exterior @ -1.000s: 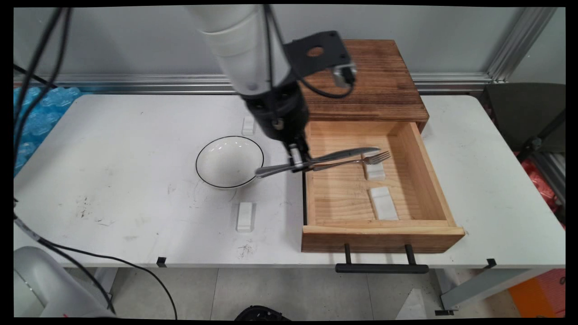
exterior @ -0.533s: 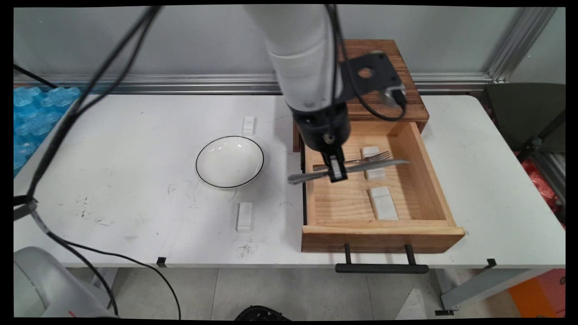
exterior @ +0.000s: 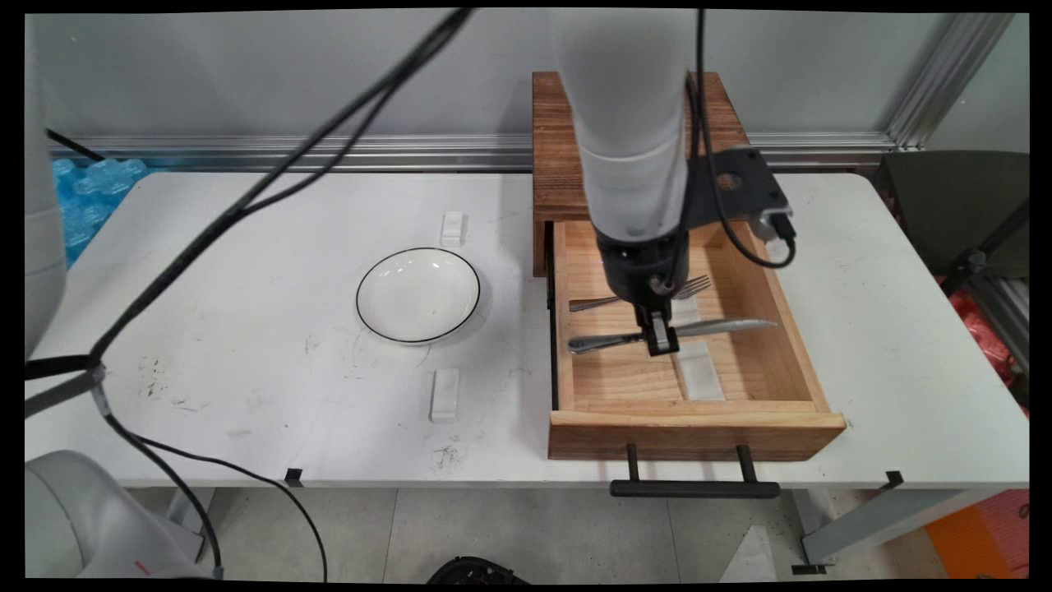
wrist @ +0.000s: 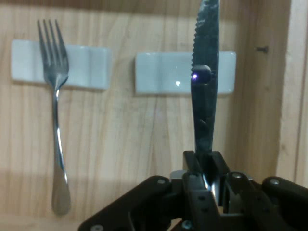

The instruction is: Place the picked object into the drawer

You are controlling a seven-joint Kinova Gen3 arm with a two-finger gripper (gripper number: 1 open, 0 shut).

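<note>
My gripper (exterior: 659,344) (wrist: 204,163) is shut on a steel knife (exterior: 715,327) (wrist: 206,82), held level above the inside of the open wooden drawer (exterior: 801,362). The knife's blade points right and hangs over a white rest (exterior: 700,374) (wrist: 163,72) on the drawer floor. A fork (exterior: 694,285) (wrist: 55,120) lies in the drawer further back, its tines on a second white rest (wrist: 91,67). A white bowl with a black rim (exterior: 418,294) stands on the table left of the drawer.
The drawer sticks out of a dark wooden cabinet (exterior: 555,148) at the table's back, and its black handle (exterior: 694,489) overhangs the near edge. Two small white blocks (exterior: 452,227) (exterior: 445,395) lie on the table behind and before the bowl. Black cables (exterior: 246,197) hang across the left.
The arm has carried the knife rightward from beside the bowl, over the drawer's left wall, to above the drawer's inside and nearer the front. Fork and bowl have stayed put.
</note>
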